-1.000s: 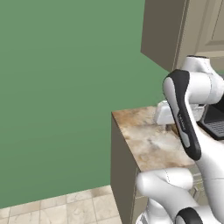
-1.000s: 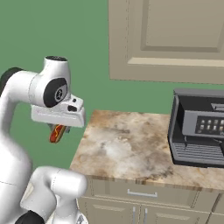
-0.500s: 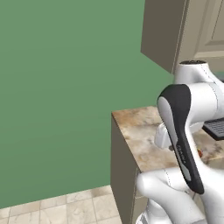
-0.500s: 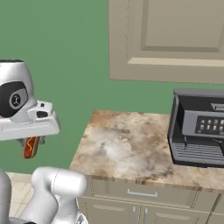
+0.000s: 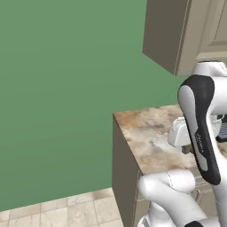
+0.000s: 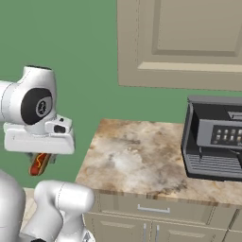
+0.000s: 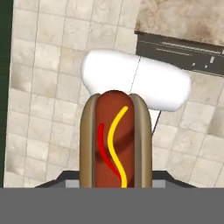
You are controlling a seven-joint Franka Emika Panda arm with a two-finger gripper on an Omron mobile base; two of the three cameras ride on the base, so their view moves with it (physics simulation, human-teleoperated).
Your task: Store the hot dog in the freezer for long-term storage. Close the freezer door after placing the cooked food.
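My gripper (image 6: 41, 159) is shut on the hot dog (image 6: 39, 163), a red-orange sausage in a tan bun with red and yellow squiggles. It hangs under the white hand, left of the counter's end and above the floor. In the hand view the hot dog (image 7: 116, 139) stands upright between the jaws of the gripper (image 7: 116, 181) and covers the fingertips. The tiled floor lies below it. The freezer and the freezer door are out of view.
A marble counter (image 6: 142, 156) with drawers beneath carries a black coffee machine (image 6: 212, 142) at the right. A beige wall cabinet (image 6: 179, 42) hangs above. The green wall (image 5: 57, 88) and the tiled floor (image 5: 66, 208) lie left of the counter's end (image 5: 122, 168).
The arm has swung left and down, carrying the hot dog farther left of the counter's end. The base views have not shifted.
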